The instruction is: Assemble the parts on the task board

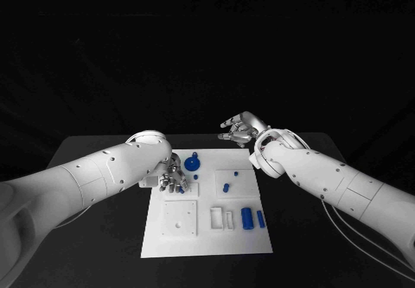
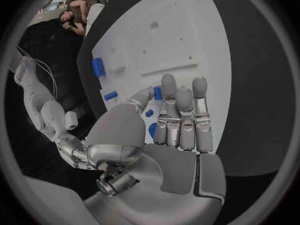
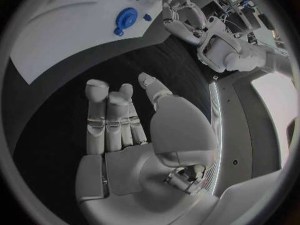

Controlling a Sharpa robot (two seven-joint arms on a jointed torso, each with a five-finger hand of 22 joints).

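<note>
The white task board [image 1: 207,240] lies in the middle of the black table. On it are a round blue part [image 1: 192,162], small blue parts [image 1: 226,187] and two blue cylinders [image 1: 247,217] near the right edge. My left hand [image 1: 170,180] hangs over the board's upper left area, fingers pointing down. In the left wrist view its fingers [image 2: 181,115] are straight and together, and a blue part [image 2: 157,92] shows between the thumb tip and the nearest finger. Whether it is pinched is unclear. My right hand [image 1: 242,129] is raised behind the board's far edge, holding nothing, with its fingers [image 3: 109,120] extended.
A square recessed plate [image 1: 180,219] and white slots [image 1: 222,217] take up the board's near half. Bare black table [image 1: 95,240] lies on both sides of the board. The right wrist view shows the round blue part [image 3: 127,19] and the left hand [image 3: 181,10] far off.
</note>
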